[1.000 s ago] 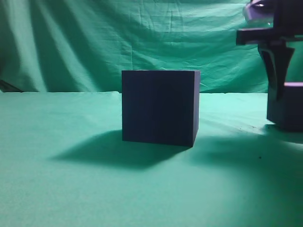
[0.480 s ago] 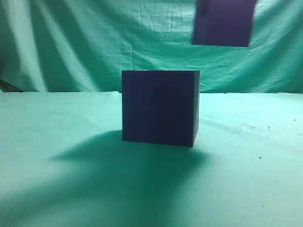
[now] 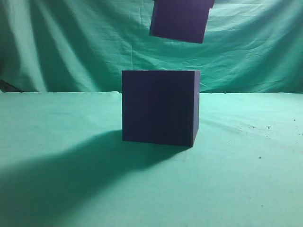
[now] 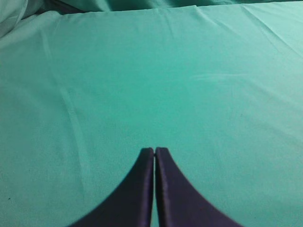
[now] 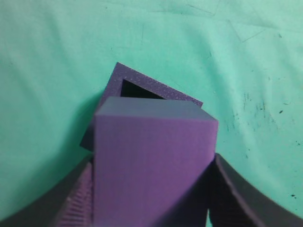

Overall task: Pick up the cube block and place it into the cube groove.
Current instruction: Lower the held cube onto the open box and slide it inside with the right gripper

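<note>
The cube block hangs in the air at the top of the exterior view, slightly tilted, above the cube groove, a larger dark purple box standing on the green cloth. In the right wrist view my right gripper is shut on the cube block, a finger on each side. The cube groove shows just beyond and below it, with its dark opening facing up. My left gripper is shut and empty over bare cloth. Neither gripper itself shows in the exterior view.
Green cloth covers the table and hangs as a backdrop. Small dark specks mark the cloth to the right of the box. The box casts a broad shadow to the left front.
The cube block was lifted off the table at the right and carried up and leftward; it now hangs above the big box. The shadow on the cloth has shifted left.
</note>
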{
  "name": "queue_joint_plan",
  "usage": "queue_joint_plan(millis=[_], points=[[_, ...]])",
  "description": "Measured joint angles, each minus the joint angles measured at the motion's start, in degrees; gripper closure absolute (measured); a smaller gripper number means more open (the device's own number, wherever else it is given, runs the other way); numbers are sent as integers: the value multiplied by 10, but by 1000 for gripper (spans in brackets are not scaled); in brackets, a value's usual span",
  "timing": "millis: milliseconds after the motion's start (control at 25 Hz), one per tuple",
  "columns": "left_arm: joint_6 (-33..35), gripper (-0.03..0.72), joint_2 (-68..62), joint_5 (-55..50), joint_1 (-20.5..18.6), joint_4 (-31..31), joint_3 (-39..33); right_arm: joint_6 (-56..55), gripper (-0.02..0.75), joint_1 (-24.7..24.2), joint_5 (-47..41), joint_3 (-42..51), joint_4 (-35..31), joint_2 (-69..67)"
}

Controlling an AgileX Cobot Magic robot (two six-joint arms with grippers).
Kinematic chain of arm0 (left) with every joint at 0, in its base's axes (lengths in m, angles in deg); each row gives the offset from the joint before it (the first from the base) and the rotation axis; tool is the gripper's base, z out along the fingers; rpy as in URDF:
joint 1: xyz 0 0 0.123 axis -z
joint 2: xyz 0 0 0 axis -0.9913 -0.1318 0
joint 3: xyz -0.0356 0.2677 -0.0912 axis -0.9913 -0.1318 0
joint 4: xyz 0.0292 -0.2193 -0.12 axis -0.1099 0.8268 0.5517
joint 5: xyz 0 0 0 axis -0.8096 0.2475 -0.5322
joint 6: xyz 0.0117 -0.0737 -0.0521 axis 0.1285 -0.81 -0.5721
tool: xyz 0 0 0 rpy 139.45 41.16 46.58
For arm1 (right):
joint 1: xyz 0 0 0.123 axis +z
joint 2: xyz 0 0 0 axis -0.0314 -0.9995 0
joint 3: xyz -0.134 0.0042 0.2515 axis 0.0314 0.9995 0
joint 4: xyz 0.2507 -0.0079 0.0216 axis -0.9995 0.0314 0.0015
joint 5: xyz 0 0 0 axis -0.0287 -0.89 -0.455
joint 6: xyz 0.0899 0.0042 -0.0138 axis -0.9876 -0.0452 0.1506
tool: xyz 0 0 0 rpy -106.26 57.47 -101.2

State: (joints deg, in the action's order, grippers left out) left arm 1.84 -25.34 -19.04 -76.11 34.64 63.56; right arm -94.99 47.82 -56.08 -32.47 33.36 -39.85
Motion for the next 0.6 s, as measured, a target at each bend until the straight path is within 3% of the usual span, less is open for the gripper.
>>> queue_joint_plan(millis=[600], points=[[0, 688, 0, 0, 0, 0, 0, -13, 316, 0, -8, 0, -43, 0]])
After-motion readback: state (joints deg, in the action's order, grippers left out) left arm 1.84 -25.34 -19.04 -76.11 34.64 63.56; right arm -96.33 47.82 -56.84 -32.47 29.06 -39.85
